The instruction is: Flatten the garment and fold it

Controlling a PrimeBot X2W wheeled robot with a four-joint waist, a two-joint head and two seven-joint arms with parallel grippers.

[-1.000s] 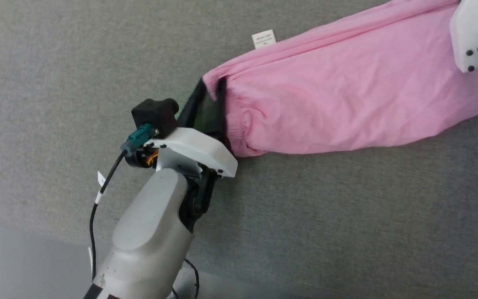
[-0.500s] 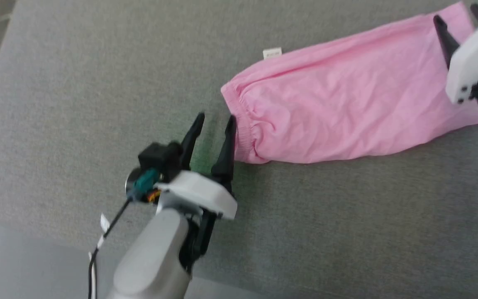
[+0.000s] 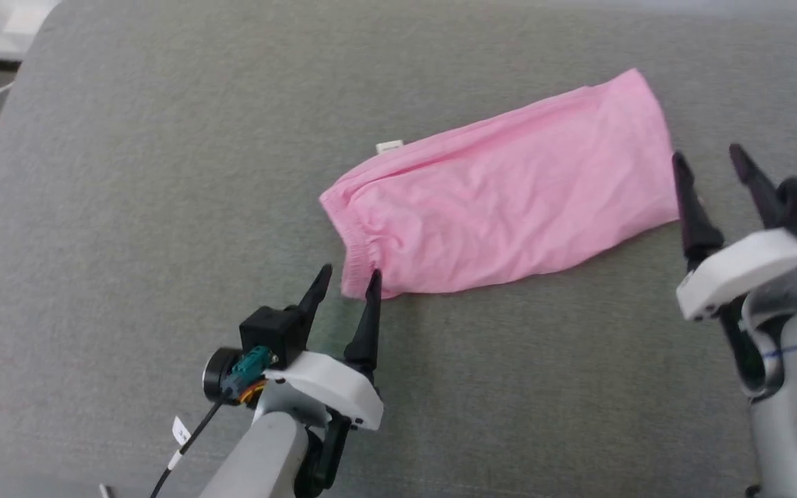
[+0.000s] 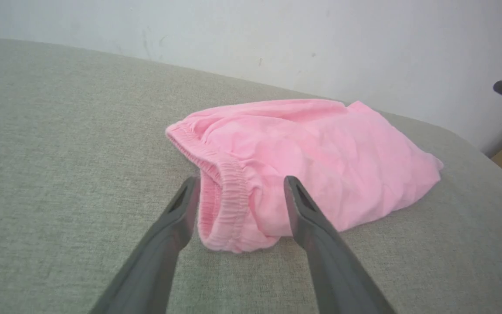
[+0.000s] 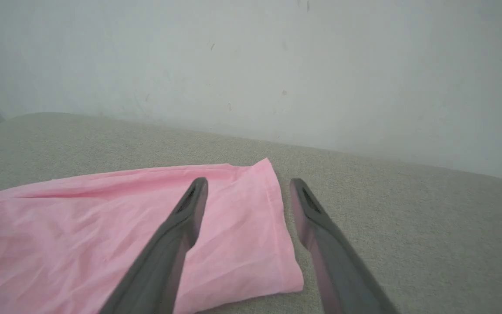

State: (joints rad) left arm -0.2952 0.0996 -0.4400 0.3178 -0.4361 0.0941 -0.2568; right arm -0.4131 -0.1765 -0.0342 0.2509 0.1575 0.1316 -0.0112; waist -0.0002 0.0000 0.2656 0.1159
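Your left gripper [image 3: 350,272] stands open and empty, with the waistband [image 4: 229,183] of the garment [image 3: 502,207] just ahead of the gap between its jaws. Your right gripper [image 3: 708,153], open too, faces the hem [image 5: 277,205]. That likely sets you up to pinch both ends and stretch the cloth flat.

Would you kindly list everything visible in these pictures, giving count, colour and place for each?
garment: one, light pink, lying lengthwise on the surface, gathered waistband end toward the left gripper
label: one, white, at the garment's far edge near the waistband end
surface: one, grey fabric, under everything
wall: one, pale, behind the surface
left gripper: one, dark fingers, open, at the waistband end
right gripper: one, dark fingers, open, beside the garment's other end
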